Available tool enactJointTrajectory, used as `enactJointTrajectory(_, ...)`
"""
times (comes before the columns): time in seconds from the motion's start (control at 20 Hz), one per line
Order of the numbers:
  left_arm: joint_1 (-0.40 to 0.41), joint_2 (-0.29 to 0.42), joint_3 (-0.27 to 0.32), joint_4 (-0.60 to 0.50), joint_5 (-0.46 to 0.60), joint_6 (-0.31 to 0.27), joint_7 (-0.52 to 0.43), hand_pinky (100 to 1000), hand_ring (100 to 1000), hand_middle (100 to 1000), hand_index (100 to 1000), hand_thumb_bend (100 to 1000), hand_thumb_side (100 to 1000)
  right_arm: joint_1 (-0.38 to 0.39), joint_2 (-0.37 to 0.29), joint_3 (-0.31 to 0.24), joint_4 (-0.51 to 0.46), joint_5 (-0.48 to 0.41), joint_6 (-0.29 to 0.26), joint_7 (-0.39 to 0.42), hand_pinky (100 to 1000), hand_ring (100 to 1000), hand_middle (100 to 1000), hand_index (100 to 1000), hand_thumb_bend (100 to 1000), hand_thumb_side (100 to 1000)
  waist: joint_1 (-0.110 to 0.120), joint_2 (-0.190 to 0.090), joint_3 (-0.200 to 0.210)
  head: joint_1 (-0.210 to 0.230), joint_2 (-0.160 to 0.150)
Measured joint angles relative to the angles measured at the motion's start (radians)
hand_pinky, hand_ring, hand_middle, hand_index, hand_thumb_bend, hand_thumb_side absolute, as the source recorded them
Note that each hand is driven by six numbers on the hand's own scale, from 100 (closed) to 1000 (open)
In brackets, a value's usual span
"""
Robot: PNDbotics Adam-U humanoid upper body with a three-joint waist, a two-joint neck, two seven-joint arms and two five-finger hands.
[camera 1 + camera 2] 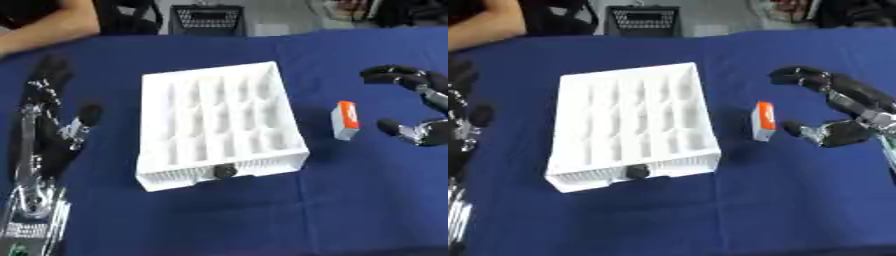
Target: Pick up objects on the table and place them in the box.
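A white box [219, 125] with many small compartments sits in the middle of the blue table; a small dark round thing [225, 171] lies at its front edge. Right of the box stands a small white and orange carton [346, 120], upright on the cloth. My right hand [846, 112] is just right of the carton, open, with fingers arched above and the thumb low, not touching it. My left hand [54, 107] rests open at the left, fingers pointing up, away from the box.
The blue cloth [350, 200] covers the table. A person's bare arm [48, 22] lies at the far left corner. A black basket-like object [206, 19] stands beyond the far edge.
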Motion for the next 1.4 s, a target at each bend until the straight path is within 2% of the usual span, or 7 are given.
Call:
enactJointTrajectory(0.65,0.000,0.000,-0.006,0.004,0.003,-0.001,-0.005,1000,914,885,1000,991,649,-0.099,0.011,0.048,0.186,0.119,-0.029,-0.005,844,895,908,927,350,771,0.000,0.000,0.006,-0.001,-0.001)
enactJointTrajectory(0.9,0.000,0.000,-0.006,0.006,0.004,0.000,-0.009,1000,914,885,1000,991,650,-0.113,0.018,0.059,0.228,0.154,-0.041,-0.013,843,893,906,931,353,763,0.000,0.000,0.007,-0.004,-0.001)
enactJointTrajectory(1.4,0.000,0.000,-0.006,0.006,0.006,-0.001,-0.012,1000,914,885,1000,993,649,-0.128,0.027,0.075,0.302,0.210,-0.057,-0.021,845,896,910,935,368,805,0.000,0.000,0.012,-0.009,-0.001)
